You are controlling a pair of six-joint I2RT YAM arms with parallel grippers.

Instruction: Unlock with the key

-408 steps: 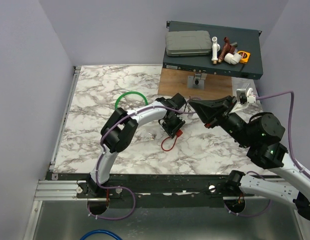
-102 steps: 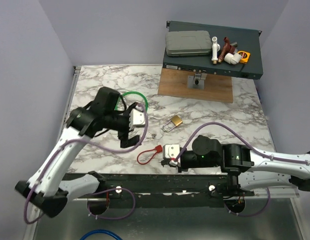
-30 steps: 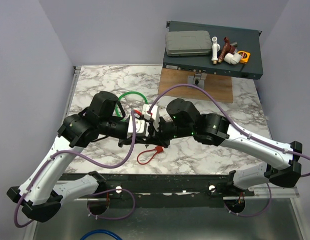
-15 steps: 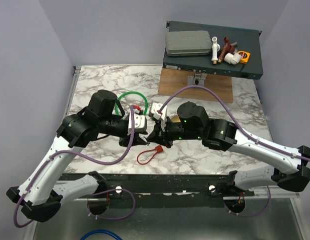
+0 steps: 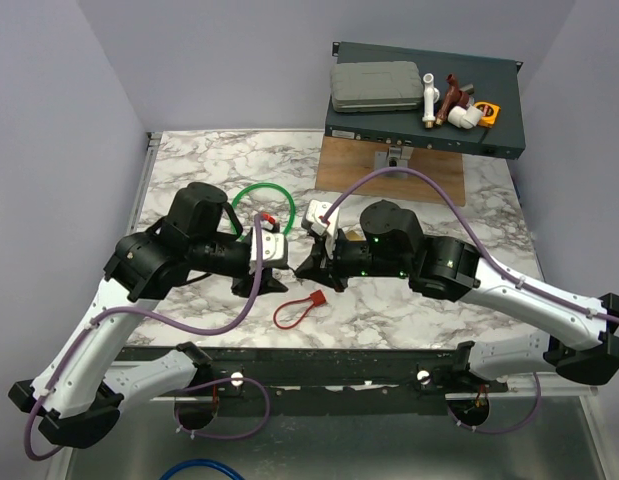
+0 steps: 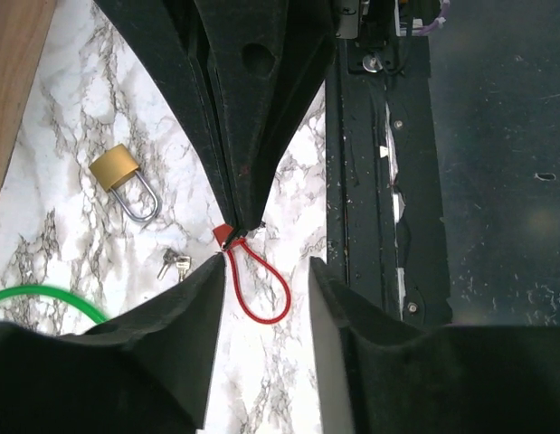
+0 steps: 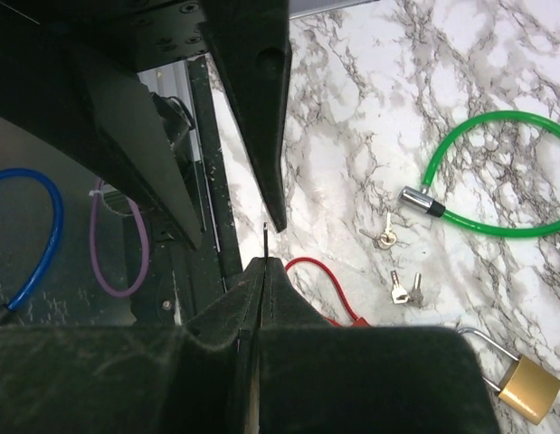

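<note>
Claws facing: left claw (image 6: pixel 266 271) parted, empty; right claw (image 7: pixel 263 264) pinched on metal sliver (image 7: pixel 264 237); key (image 6: pixel 224 236) on tabletop (image 5: pixel 189 170)

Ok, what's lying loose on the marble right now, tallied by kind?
Brass padlock: 1
Green cable loop: 1
Red cord loop: 1
Silver key bunches: 2
Total: 5

Green cable loop (image 7: pixel 483 226) (curled) on marble table (image 5: pixel 189 160).
</note>
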